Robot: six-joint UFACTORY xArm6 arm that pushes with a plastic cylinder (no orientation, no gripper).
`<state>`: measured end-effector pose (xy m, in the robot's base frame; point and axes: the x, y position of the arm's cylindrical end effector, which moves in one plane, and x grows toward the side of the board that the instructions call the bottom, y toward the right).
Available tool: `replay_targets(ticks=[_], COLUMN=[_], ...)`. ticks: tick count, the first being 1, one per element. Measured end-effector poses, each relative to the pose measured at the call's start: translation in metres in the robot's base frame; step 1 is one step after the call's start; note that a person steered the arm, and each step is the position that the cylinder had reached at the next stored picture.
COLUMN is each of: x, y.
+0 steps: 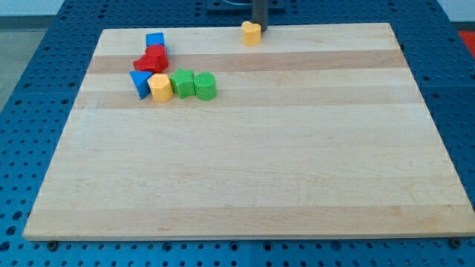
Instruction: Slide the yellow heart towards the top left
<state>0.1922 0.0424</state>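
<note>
Green blocks (194, 84) nearest, yellow heart (251, 33) touching my tip (261, 28) (rod cropped above), no fingers.

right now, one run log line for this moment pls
task: yellow heart to top left | tip: touching heart's upper right, at board's top edge | cluster at upper left: untouched | status: push starting

Pale wood board (245, 148) with lighter and darker lengthwise bands, on a blue perforated table (30, 44). Yellow heart (251, 33) at top centre. Upper left: blue cube (154, 41), two red blocks (152, 59), blue triangle (139, 83), yellow hexagon (160, 87), two green blocks (194, 84). Dark grey rod, my tip (260, 27).
</note>
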Motion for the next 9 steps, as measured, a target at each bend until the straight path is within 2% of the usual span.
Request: replay_targets(ticks=[1,4,8,9], x=[0.013,0.021,0.037,0.059], y=[0.031,-0.053,-0.043,-0.043])
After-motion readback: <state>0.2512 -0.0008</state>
